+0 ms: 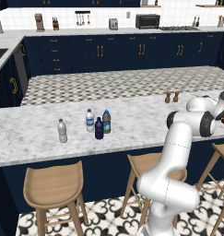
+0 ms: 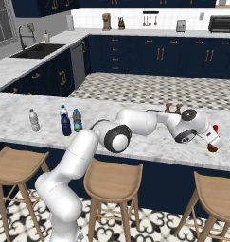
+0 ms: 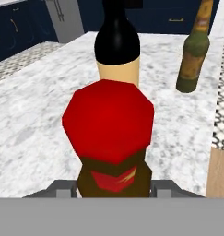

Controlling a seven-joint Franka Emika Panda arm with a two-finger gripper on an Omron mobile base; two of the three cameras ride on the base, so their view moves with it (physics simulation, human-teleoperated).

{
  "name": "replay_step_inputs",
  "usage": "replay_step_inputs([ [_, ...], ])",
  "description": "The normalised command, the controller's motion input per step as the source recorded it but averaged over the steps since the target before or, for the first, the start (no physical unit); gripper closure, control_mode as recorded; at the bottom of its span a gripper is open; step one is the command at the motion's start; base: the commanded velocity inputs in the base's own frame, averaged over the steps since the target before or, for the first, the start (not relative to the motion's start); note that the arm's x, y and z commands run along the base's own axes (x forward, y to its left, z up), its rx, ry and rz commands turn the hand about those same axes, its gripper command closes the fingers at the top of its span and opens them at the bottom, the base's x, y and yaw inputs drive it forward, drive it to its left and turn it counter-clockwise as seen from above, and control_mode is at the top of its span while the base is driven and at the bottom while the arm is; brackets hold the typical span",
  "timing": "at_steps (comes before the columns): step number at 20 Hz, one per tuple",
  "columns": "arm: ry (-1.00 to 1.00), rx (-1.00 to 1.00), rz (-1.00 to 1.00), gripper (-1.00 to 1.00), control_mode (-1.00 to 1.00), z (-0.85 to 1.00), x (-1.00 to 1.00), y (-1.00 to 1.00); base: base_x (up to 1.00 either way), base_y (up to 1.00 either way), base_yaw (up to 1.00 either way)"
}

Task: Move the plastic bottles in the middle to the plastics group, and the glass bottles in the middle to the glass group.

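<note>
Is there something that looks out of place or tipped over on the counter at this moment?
Nothing is spilled or fallen. The gripper is shut on the amber bottle with a red cap near two tall bottles at the counter's right end. The navy bottle stands upright mid-counter.

A rendered home kitchen: navy cabinets with brass handles (image 1: 99, 50) far beyond the gripper (image 2: 212, 143), black toaster oven (image 1: 147, 21) on the back counter, steel sink with faucet (image 2: 37, 48) far left, white marble island (image 1: 35, 129) beneath, wooden bar stools (image 1: 54, 186) below.
</note>
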Motion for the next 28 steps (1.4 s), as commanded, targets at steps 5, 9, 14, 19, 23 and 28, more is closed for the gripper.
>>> replay_step_inputs([
  [5, -0.01, 0.00, 0.00, 1.00, -1.00, -0.11, 0.00, 0.00, 0.00, 0.00, 0.00],
  [9, 0.00, 0.00, 0.00, -1.00, -1.00, 0.00, 0.00, 0.00, 0.00, 0.00, 0.00],
  [14, 0.00, 0.00, 0.00, -1.00, -1.00, 0.00, 0.00, 0.00, 0.00, 0.00, 0.00],
  [19, 0.00, 0.00, 0.00, -1.00, -1.00, 0.00, 0.00, 0.00, 0.00, 0.00, 0.00],
  [23, 0.00, 0.00, 0.00, -1.00, -1.00, 0.00, 0.00, 0.00, 0.00, 0.00, 0.00],
  [28, 0.00, 0.00, 0.00, -1.00, -1.00, 0.00, 0.00, 0.00, 0.00, 0.00, 0.00],
])
